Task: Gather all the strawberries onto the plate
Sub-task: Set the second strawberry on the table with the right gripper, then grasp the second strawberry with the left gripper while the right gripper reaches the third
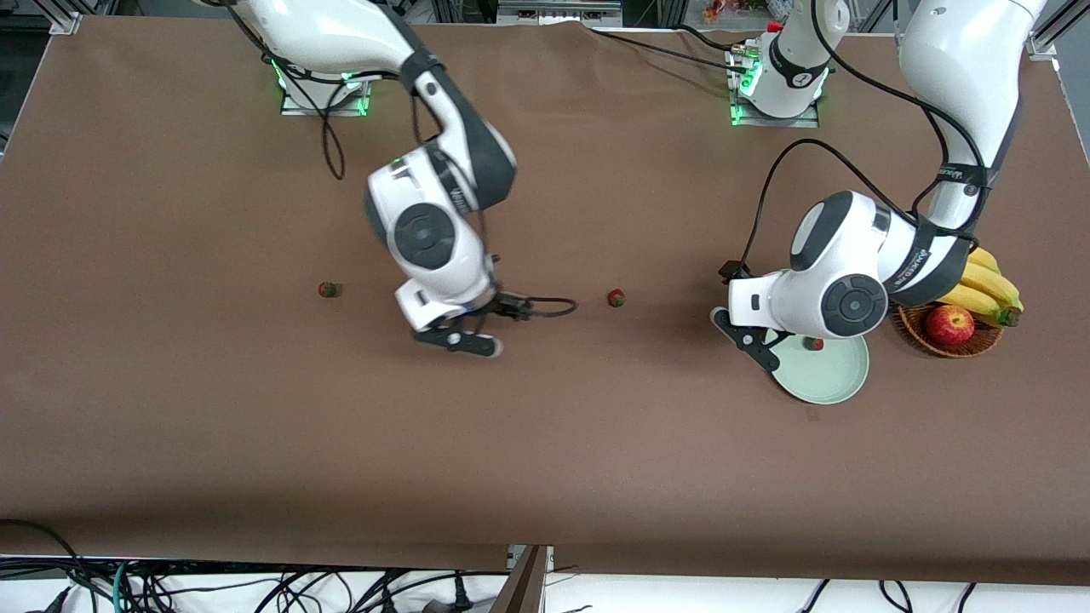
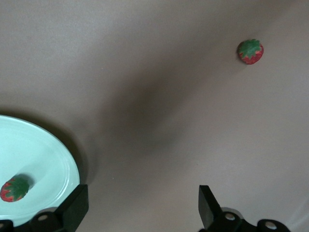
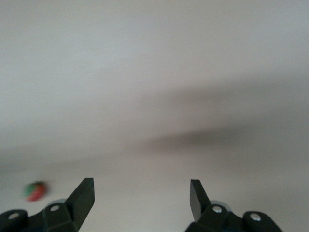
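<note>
The pale mint-green plate (image 1: 830, 379) lies toward the left arm's end of the table and holds one strawberry (image 1: 816, 344). A second strawberry (image 1: 616, 297) lies mid-table. A third strawberry (image 1: 328, 289) lies toward the right arm's end. My left gripper (image 1: 749, 340) is open and empty, well above the cloth beside the plate's rim. The left wrist view shows the plate (image 2: 48, 154), its strawberry (image 2: 14, 188), the mid-table strawberry (image 2: 250, 51) and the gripper (image 2: 142, 209). My right gripper (image 1: 464, 339) is open and empty between the two loose strawberries. It appears in the right wrist view (image 3: 141, 199), with a blurred strawberry (image 3: 35, 191) to one side.
A brown wicker basket (image 1: 971, 345) with a red apple (image 1: 949, 323) and bananas (image 1: 988, 285) stands beside the plate, at the left arm's end. A black cable (image 1: 549, 306) loops from the right wrist over the brown cloth.
</note>
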Controlling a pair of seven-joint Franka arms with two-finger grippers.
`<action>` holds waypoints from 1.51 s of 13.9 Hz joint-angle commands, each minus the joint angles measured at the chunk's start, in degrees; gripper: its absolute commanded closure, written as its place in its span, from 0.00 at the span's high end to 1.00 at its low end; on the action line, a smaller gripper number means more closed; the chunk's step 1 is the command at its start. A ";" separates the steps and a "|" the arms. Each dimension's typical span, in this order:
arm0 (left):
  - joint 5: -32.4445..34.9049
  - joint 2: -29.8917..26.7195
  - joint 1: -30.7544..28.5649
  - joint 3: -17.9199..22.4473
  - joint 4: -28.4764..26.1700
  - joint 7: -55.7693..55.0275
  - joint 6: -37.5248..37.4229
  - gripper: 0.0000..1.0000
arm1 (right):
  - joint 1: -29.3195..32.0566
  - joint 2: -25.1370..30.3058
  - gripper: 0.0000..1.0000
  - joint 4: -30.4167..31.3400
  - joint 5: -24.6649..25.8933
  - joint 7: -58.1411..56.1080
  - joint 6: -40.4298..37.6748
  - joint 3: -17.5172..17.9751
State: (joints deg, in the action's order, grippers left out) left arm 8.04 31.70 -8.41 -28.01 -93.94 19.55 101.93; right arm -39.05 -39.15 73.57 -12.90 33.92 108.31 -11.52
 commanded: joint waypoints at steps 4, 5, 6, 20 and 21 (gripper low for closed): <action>0.84 -1.64 -0.46 -0.37 -1.25 -2.49 -0.33 1.00 | -0.50 12.24 0.88 22.64 -0.46 -28.60 1.89 -13.59; 0.40 -1.38 -0.03 -0.37 -1.24 -2.58 0.11 1.00 | -0.50 13.56 0.88 26.59 -0.46 -32.48 4.25 -15.45; 0.31 -1.29 1.02 -0.37 -1.24 -3.71 0.55 1.00 | -0.50 14.88 0.88 30.98 -0.46 -36.00 7.32 -17.12; -0.75 0.47 11.92 -0.37 -3.61 -30.07 8.89 1.00 | -0.50 13.40 0.84 52.47 -6.87 -39.11 32.40 -16.87; -0.66 0.82 12.63 -0.29 -4.40 -32.09 10.73 1.00 | -0.50 13.05 0.84 52.47 -6.96 -39.11 32.58 -16.87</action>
State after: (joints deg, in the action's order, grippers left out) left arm 7.83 32.87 2.22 -28.60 -96.64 -8.65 109.83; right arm -39.23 -26.25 124.76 -17.99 -4.03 139.11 -28.55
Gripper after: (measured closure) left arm 0.000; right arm 0.163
